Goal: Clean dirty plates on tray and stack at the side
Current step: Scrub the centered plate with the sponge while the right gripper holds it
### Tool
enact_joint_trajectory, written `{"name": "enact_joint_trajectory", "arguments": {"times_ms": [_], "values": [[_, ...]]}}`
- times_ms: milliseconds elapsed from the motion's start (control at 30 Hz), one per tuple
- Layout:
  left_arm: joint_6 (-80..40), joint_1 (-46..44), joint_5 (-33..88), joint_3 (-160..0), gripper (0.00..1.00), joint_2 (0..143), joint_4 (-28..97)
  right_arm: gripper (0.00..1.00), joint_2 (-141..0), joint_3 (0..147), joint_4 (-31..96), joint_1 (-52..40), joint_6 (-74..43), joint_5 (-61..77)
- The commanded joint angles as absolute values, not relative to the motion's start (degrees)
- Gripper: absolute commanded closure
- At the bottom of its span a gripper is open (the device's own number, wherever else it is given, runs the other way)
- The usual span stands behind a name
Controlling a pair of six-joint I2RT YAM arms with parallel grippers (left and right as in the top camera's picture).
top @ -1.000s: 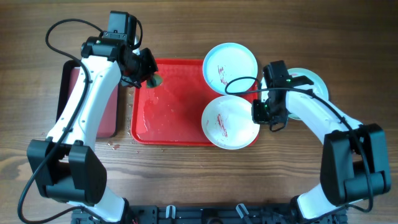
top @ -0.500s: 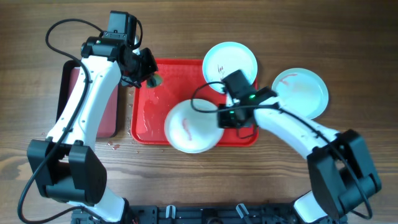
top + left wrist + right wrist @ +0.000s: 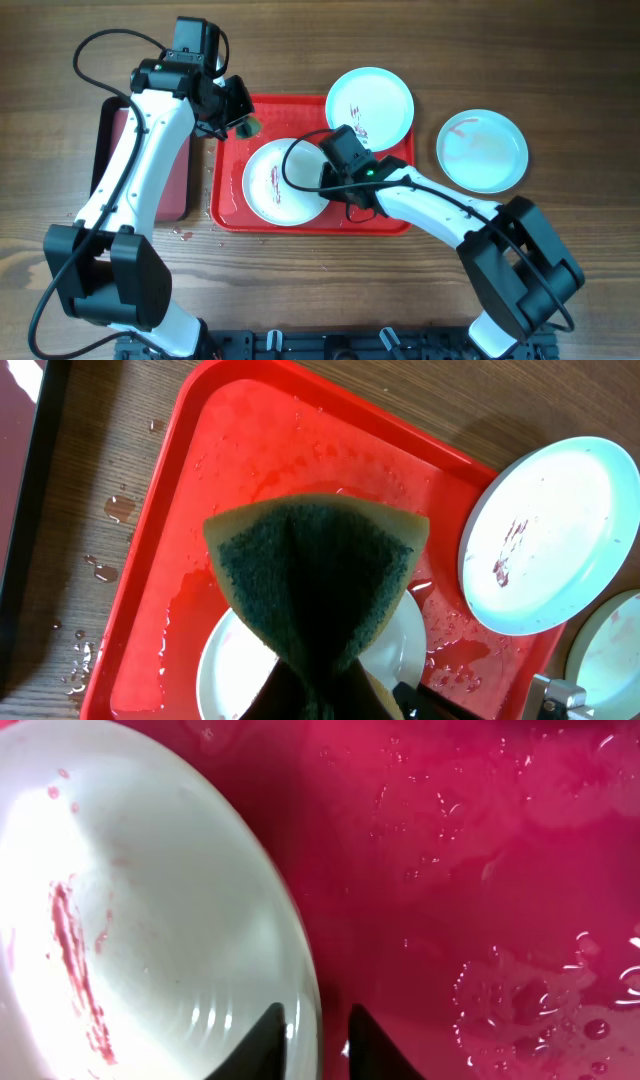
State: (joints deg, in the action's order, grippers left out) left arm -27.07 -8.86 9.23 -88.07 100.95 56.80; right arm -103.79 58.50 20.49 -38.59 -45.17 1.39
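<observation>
The red tray [image 3: 290, 115] holds a smeared plate [image 3: 280, 185] at its left middle. My right gripper [image 3: 332, 188] is open around that plate's right rim; in the right wrist view the rim runs between the fingers [image 3: 265, 1040], and the plate [image 3: 150, 920] shows a red streak. A second smeared plate [image 3: 370, 103] lies over the tray's far right corner. A third plate [image 3: 482, 150] lies on the table to the right of the tray. My left gripper [image 3: 243, 125] is shut on a green and yellow sponge [image 3: 315, 575] above the tray's far left part.
A black-rimmed maroon tray [image 3: 140, 165] lies left of the red tray. Water drops [image 3: 100, 560] sit on the wood between them. The red tray's floor [image 3: 230, 480] is wet. My right arm stretches across the tray's near right part.
My right gripper has dragged its plate leftward from the tray's right edge to its left middle. The left arm and sponge have not moved.
</observation>
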Motion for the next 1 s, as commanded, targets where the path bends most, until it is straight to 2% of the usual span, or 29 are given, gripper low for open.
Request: {"name": "enact_joint_trajectory", "arguments": {"times_ms": [0,33,100,200,367,433,600,767,900,967], "values": [[-25.9,-9.0,8.6,-88.0,0.96,101.8,57.1,0.52,-104.6,61.3,19.3,-38.5,-33.2,-0.9],[-25.9,-9.0,8.6,-88.0,0.96,102.4,57.8,0.52,-104.6,61.3,18.2,-38.3,-30.3,-0.8],[-25.9,-9.0,8.7,-88.0,0.96,103.9,59.5,0.64,-104.8,61.3,17.6,-38.1,-27.5,0.1],[-24.3,-9.5,9.0,-88.0,0.96,106.2,61.4,0.78,-107.0,61.3,17.6,-38.0,-32.6,0.9],[-18.2,-10.8,10.0,-88.0,0.96,108.4,63.9,0.85,-108.5,61.3,17.0,-36.6,-36.1,2.9],[-17.9,-11.0,10.0,-86.9,0.96,108.7,64.5,0.96,-109.3,61.3,16.3,-36.6,-36.3,4.0],[-16.6,-12.6,10.0,-75.9,0.96,108.7,55.6,0.96,-109.6,61.3,15.2,-36.3,-37.7,6.2],[-16.6,-17.2,6.1,-62.7,0.96,108.7,39.2,0.96,-109.6,61.3,15.0,-36.3,-37.5,7.2],[-16.6,-22.5,5.4,-59.9,0.96,108.7,38.4,0.96,-109.6,61.3,14.6,-36.3,-37.5,7.4],[-12.3,-25.3,11.6,-59.9,0.96,108.7,37.9,0.96,-109.6,61.3,14.6,-36.3,-37.5,7.4]]}}
